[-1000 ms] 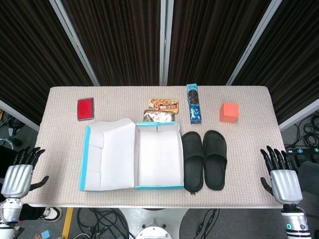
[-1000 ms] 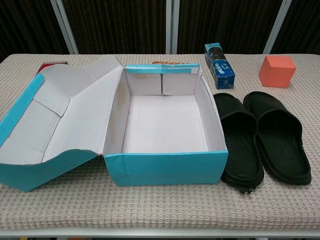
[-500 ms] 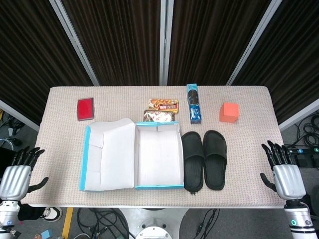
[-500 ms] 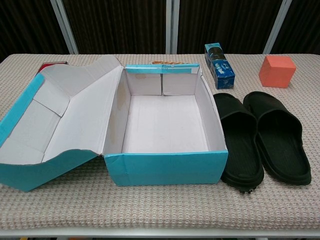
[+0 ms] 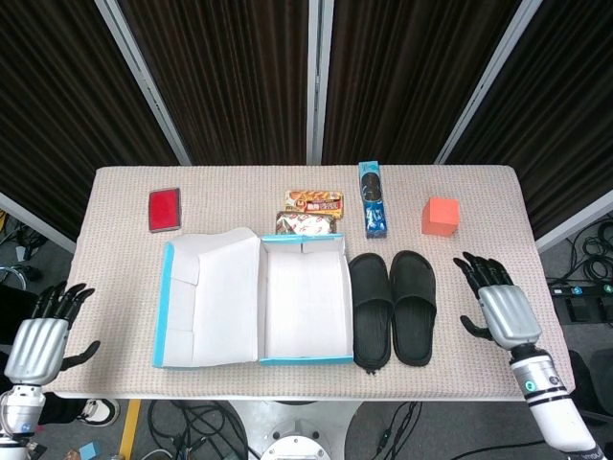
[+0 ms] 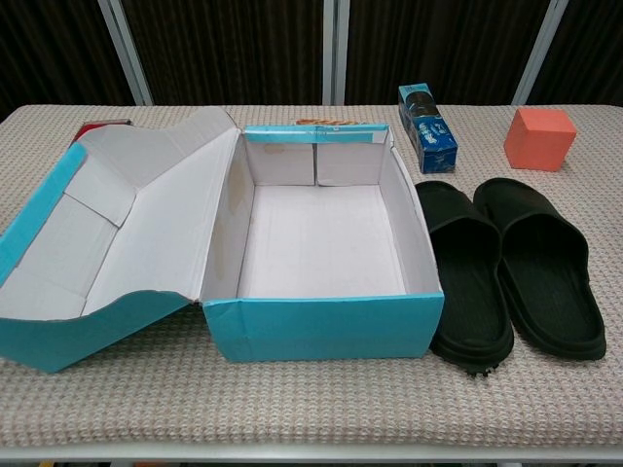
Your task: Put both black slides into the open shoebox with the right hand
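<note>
Lying open at frame centre, the shoebox holds nothing, its lid folded out leftward. Both black slides sit side by side just right of it. Only the head view shows the right hand, fingers spread, lower right, and the left hand, spread, lower left. Snack packs, a blue packet, an orange cube and a red case lie further up the frame.

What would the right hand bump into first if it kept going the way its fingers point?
Probably nothing soon: the right hand points toward the table's far edge and slightly left, passing right of the slides. The orange cube lies nearest that line, though height is unclear.
</note>
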`<state>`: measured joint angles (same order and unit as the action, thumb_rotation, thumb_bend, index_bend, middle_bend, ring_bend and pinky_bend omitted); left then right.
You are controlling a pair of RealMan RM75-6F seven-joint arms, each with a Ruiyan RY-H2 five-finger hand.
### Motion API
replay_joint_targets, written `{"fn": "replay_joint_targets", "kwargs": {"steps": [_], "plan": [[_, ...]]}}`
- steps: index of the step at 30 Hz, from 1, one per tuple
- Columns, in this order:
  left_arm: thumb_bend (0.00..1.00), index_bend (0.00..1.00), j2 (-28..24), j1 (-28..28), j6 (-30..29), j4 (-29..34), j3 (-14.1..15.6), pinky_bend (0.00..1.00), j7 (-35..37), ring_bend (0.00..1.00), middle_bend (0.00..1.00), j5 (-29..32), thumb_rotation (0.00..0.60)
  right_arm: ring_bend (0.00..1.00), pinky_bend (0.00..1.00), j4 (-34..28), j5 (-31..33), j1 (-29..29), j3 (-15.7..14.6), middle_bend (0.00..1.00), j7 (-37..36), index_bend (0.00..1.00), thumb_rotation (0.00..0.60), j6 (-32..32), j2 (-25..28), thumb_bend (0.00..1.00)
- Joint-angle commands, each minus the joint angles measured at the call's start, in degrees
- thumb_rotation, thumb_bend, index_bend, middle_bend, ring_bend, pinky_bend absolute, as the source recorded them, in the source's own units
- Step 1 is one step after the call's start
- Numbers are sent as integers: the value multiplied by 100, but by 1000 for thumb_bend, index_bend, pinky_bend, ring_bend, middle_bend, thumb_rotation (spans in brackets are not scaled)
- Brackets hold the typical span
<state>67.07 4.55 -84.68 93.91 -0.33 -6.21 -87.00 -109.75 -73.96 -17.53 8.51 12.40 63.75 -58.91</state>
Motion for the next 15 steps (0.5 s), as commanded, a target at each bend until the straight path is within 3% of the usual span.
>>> {"fn": "replay_joint_targets", "kwargs": {"steps": [1, 4, 15], "plan": [[196, 143, 38, -7, -57, -4, -20, 80, -45, 35, 117, -33, 600, 0, 0, -341, 820, -544, 216, 16, 284, 0, 600, -719, 72, 164], [197, 143, 62, -14, -82, 14, -23, 80, -100, 35, 117, -42, 600, 0, 0, -343, 1546, -1020, 328, 52, 510, 0, 600, -1190, -49, 156], [197, 143, -4, -5, -25, 51, 29, 79, -205, 35, 117, -84, 600, 0, 0, -11, 3692, -2359, 385, 95, 1380, 0, 600, -1474, -901, 144]]}}
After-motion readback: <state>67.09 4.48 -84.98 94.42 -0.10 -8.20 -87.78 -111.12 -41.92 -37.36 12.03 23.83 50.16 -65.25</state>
